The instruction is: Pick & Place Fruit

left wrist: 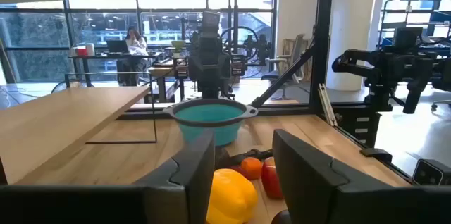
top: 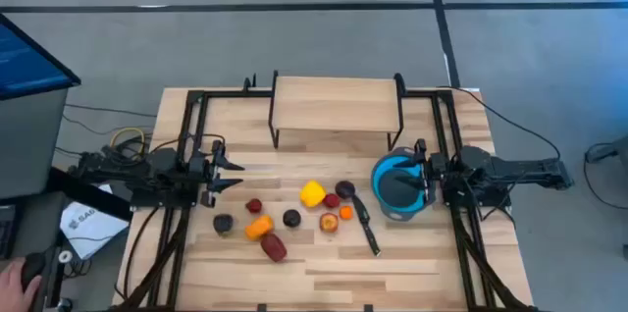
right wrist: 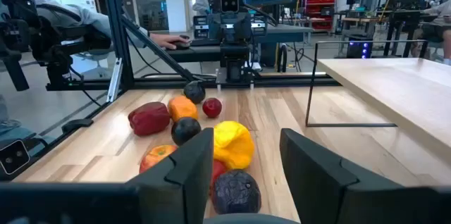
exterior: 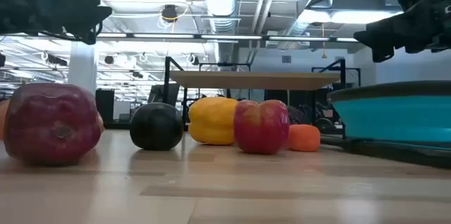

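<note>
The fruit (top: 294, 214) lies loose on the pale, planked wooden table (top: 324, 263), a scatter of small, smooth, glossy toy pieces near the middle. A lumpy yellow pepper (top: 312, 193) sits at the centre, with a wrinkled dark purple piece (top: 344, 190) just beside it. Closer to the front edge are a matte black ball (top: 291, 218), a red-and-orange apple (top: 329, 222), an orange piece (top: 258, 227) and an elongated dark red piece (top: 273, 246).

To their right stands a round blue bowl (top: 398, 187) with a grey rim, and a slim black-handled knife (top: 366, 226) lies between it and the fruit.

The left end effector (top: 232, 174) hovers at the table's left side, fingers spread apart and holding nothing. The right end effector (top: 420, 177) hangs over the bowl, also spread and empty.

A low wooden shelf (top: 336, 104) on thin black legs stands at the back.
</note>
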Controlling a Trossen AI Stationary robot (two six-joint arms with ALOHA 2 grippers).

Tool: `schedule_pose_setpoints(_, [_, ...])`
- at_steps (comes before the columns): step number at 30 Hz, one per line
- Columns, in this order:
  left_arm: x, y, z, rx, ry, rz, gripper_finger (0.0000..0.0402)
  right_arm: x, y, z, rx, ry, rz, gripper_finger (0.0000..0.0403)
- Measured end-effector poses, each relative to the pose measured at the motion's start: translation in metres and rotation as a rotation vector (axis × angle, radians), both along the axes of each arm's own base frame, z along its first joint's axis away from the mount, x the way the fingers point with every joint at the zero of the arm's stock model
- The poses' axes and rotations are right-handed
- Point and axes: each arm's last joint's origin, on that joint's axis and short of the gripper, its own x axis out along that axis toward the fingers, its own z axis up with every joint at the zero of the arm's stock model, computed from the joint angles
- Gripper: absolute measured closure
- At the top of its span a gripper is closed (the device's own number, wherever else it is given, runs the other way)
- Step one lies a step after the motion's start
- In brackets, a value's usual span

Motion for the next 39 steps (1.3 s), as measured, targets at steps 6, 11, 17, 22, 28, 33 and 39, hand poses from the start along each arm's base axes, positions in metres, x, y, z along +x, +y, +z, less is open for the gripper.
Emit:
schedule_pose_setpoints(6, [0.000,0.000,0.000,0.000,0.000,0.000,0.0262,0.000,0.000,0.000,0.000,0.000,0.000,0.0244])
schedule_pose_setpoints(11, [0.000,0.000,0.000,0.000,-0.001,0.000,0.0262,0.000,0.000,0.000,0.000,0.000,0.000,0.0244])
schedule_pose_setpoints(17, [0.000,0.000,0.000,0.000,-0.002,0.000,0.0262,0.000,0.000,0.000,0.000,0.000,0.000,0.0244])
schedule_pose_setpoints(22, [0.000,0.000,0.000,-0.001,-0.005,0.000,0.0262,0.000,0.000,0.000,0.000,0.000,0.000,0.0244])
schedule_pose_setpoints(28, [0.000,0.000,0.001,-0.001,-0.008,0.000,0.0262,0.000,0.000,0.000,0.000,0.000,0.000,0.0244])
schedule_pose_setpoints(33, [0.000,0.000,0.001,-0.001,-0.008,0.000,0.0262,0.000,0.000,0.000,-0.019,-0.003,-0.006,0.0244])
schedule_pose_setpoints(39, [0.000,0.000,0.002,-0.002,-0.024,0.000,0.0262,-0.001,0.000,0.012,0.108,-0.122,0.009,0.0244])
